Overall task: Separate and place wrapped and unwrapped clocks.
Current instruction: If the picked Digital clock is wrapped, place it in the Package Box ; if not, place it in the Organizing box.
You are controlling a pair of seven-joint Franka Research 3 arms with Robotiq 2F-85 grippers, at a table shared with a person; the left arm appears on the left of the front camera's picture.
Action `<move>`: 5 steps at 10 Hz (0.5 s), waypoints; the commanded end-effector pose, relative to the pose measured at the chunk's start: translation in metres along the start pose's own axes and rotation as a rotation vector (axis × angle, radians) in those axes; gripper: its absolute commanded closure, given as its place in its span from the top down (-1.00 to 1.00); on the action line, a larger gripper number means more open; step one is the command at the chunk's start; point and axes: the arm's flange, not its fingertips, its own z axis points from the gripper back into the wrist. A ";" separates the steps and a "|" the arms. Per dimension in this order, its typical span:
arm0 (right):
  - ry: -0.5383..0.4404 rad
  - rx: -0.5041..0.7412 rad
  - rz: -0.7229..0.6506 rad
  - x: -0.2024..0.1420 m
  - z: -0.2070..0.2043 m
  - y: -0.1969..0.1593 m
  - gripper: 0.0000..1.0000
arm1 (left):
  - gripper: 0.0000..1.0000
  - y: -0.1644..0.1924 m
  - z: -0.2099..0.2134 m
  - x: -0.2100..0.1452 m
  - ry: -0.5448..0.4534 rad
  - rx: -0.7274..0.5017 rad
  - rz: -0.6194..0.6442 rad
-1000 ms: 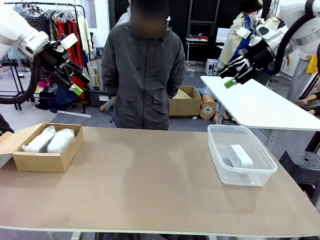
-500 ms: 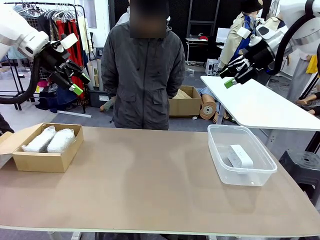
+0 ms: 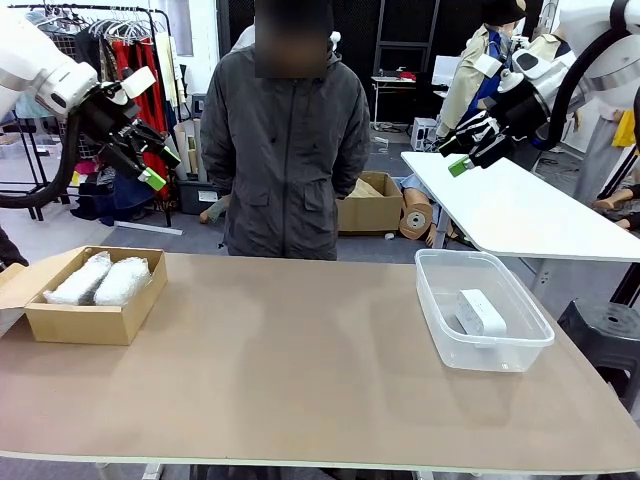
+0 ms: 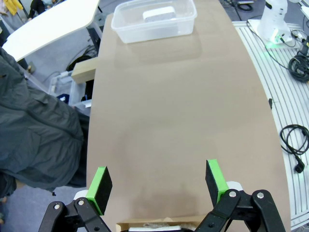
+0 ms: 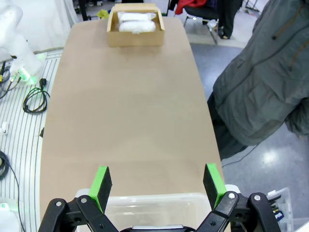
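Two white bubble-wrap bundles (image 3: 99, 280) lie side by side in a brown cardboard box (image 3: 85, 320) at the table's left end; the right wrist view shows the bundles (image 5: 136, 22) far off in the box (image 5: 135, 37). A bare white slab clock (image 3: 479, 312) rests in a clear plastic tub (image 3: 500, 350) at the right; the clock (image 4: 158, 14) also appears in the left wrist view. My left gripper (image 3: 156, 168) hangs open, high above the box. My right gripper (image 3: 455, 156) is raised open above the tub. Both hold nothing.
A person in a grey jacket (image 3: 287, 150) stands at the far side of the brown table (image 3: 290, 370), hands out of sight. A white table (image 3: 520, 205) stands behind at the right. Cables (image 4: 294, 150) lie on the floor beside the table.
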 end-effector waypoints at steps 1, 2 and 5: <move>-0.003 0.005 0.013 0.000 0.001 0.001 1.00 | 1.00 -0.001 0.002 0.000 0.014 -0.001 0.003; -0.003 0.005 0.013 0.000 0.001 0.001 1.00 | 1.00 -0.001 0.002 0.000 0.014 -0.001 0.003; -0.003 0.005 0.013 0.000 0.001 0.001 1.00 | 1.00 -0.001 0.002 0.000 0.014 -0.001 0.003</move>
